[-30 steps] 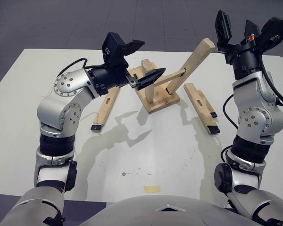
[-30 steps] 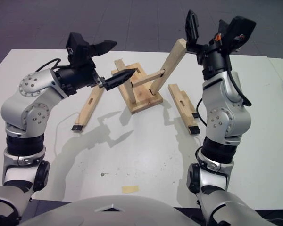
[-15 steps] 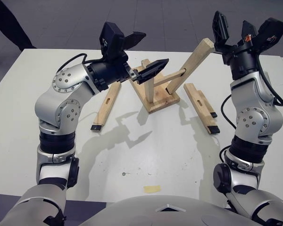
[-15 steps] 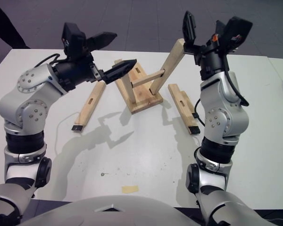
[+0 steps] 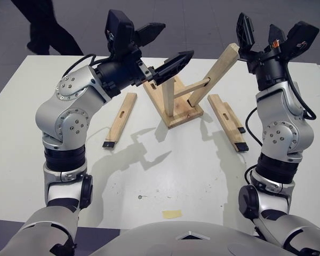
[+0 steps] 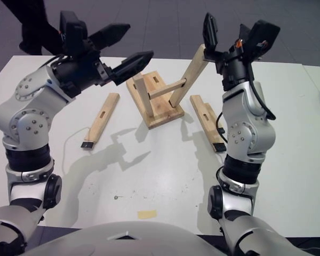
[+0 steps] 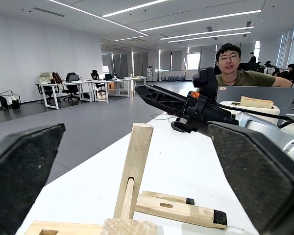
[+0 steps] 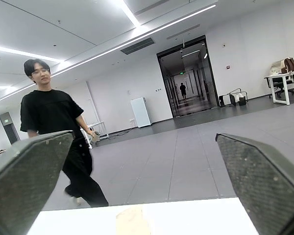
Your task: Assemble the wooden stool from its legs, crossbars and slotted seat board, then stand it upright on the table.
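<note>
Stool parts sit at the far middle of the white tabletop (image 5: 192, 170) in the head camera's two eyes. The slotted seat board (image 5: 177, 113) lies flat with an upright leg (image 5: 168, 97) standing in it. A crossbar (image 5: 191, 87) runs from that to a leaning leg (image 5: 220, 68), which tilts toward the robot's right with its lower end at the board. The left jaws hang in the air above and just left of the upright leg, spread wide and holding nothing. The right jaws are raised at the leaning leg's top end, also spread wide; I cannot tell whether a finger touches the wood. One loose leg (image 5: 120, 118) lies flat left of the board. A pair of legs (image 5: 228, 124) lies side by side on its right, black caps toward the robot. A scrap of yellow tape (image 5: 172, 214) lies near the front edge.

From the left wrist, the left pads (image 7: 24, 176) frame the leaning leg, with the crossbar meeting it partway along and the pair of legs lying flat beyond. One finger of the right jaws shows close by the leg's top end. Behind is an open office with desks (image 7: 71, 89), grey floor (image 7: 103, 127) and ceiling light strips (image 7: 196, 19).

From the right wrist, a scrap of pale tape on the tabletop shows between the wide-set right pads (image 8: 32, 181), touching neither. Past the tabletop's edge are the grey floor and a glass doorway (image 8: 186, 83).
</note>
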Available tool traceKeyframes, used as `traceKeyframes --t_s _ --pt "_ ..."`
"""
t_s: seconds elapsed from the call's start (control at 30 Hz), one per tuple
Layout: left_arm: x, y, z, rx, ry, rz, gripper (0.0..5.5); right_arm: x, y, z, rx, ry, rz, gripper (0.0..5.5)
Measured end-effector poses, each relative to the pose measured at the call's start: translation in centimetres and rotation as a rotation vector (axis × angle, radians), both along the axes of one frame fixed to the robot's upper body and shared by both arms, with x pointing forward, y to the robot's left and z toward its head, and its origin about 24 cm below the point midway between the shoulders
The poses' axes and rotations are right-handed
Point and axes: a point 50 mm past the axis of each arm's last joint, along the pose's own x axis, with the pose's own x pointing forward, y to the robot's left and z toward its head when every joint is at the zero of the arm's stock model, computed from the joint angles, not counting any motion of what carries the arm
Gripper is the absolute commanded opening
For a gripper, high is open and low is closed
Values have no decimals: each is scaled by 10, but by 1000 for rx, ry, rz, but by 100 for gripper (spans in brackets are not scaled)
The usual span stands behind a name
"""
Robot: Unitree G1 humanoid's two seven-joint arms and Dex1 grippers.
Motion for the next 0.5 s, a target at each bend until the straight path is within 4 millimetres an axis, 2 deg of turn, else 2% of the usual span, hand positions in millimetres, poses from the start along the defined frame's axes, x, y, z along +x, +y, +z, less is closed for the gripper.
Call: traceKeyframes --t_s 0.1,0.33,0.5 --pt "0 1 0 -2 -1 1 538 1 3 5 14 -23 12 540" --pt "0 -1 2 -20 3 -14 538 11 8 -5 56 24 24 540" --pt "5 -1 16 -127 3 -10 538 25 10 12 87 -14 47 540"
